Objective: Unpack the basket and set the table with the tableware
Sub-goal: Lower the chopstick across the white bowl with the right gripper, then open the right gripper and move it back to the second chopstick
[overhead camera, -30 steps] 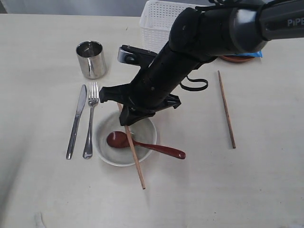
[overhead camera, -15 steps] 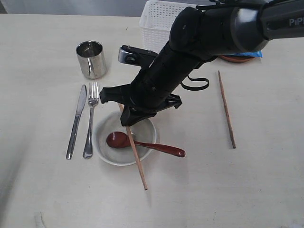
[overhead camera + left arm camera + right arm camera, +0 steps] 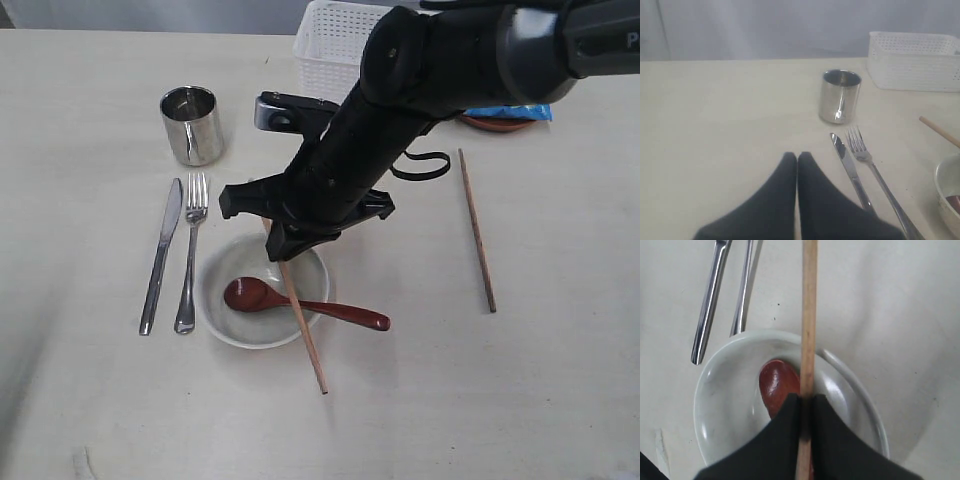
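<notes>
The right hand (image 3: pixel 283 250) pinches one wooden chopstick (image 3: pixel 303 325) near its upper end. The stick slants down across the bowl (image 3: pixel 205 300), where the red-brown spoon (image 3: pixel 330 312) lies with its handle over the rim. The low tip is past the bowl; I cannot tell if it touches the surface (image 3: pixel 520 400).

The left hand (image 3: pixel 797 160) has its fingers pressed together on nothing, well away from the knife (image 3: pixel 160 258). The knife, fork (image 3: pixel 189 255) and cup (image 3: pixel 192 124) are already set out left of the bowl.

The step in hand seems to be placing this chopstick. The second chopstick (image 3: pixel 477 230) lies well apart, on the right. The next move probably calls for releasing the stick here, still slanting across the bowl. The plate (image 3: pixel 495 124) is beside the basket (image 3: pixel 330 50), so it likely remains to be placed.
</notes>
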`<state>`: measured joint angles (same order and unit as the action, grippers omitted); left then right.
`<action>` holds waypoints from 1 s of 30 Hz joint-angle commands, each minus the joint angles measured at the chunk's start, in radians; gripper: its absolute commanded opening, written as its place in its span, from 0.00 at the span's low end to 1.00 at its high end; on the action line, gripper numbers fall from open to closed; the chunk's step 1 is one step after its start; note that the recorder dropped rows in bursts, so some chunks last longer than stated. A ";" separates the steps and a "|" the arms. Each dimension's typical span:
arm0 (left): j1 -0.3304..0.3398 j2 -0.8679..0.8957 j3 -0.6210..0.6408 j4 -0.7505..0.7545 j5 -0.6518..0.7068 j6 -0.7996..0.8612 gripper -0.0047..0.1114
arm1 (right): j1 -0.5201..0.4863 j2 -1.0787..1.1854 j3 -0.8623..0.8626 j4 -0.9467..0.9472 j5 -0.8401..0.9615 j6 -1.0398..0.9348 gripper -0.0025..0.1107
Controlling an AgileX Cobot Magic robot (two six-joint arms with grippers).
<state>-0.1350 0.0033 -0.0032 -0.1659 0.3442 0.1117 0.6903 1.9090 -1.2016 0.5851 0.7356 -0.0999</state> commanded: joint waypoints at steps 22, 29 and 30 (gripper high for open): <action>-0.008 -0.003 0.003 -0.001 -0.002 -0.003 0.04 | 0.000 -0.009 0.004 -0.015 0.002 -0.013 0.29; -0.008 -0.003 0.003 -0.001 -0.002 -0.001 0.04 | -0.002 -0.075 0.002 -0.035 0.000 -0.020 0.29; -0.008 -0.003 0.003 -0.001 -0.002 -0.001 0.04 | -0.002 -0.092 0.000 -0.052 0.003 -0.020 0.29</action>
<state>-0.1350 0.0033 -0.0032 -0.1659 0.3442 0.1117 0.6903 1.8674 -1.1999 0.5654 0.7337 -0.1038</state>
